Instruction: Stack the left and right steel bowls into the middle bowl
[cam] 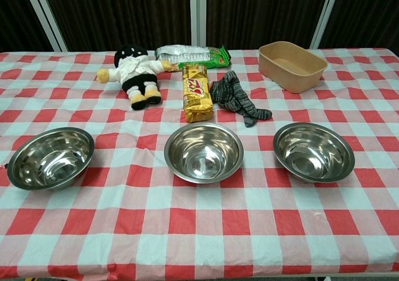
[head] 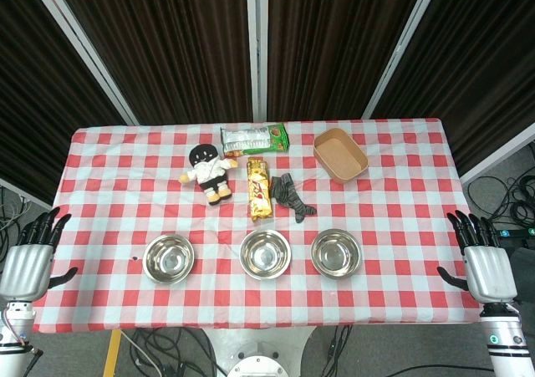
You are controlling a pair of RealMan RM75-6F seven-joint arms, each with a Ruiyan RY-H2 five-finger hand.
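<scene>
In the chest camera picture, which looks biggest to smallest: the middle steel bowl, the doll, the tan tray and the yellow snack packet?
1. Middle steel bowl, though it is nearest the camera.
2. Doll and tan tray: too alike to rank.
3. Yellow snack packet.

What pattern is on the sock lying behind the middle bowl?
The sock has dark grey stripes, clearest in the chest view.

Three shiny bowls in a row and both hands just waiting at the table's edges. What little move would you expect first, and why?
Probably the left hand reaching in toward the left bowl. All three bowls sit apart and empty, so nothing is stacked yet; both hands are open at the table's sides, and that bowl lies nearest this hand. The right hand could equally start with the right bowl; either goes into the middle bowl.
</scene>
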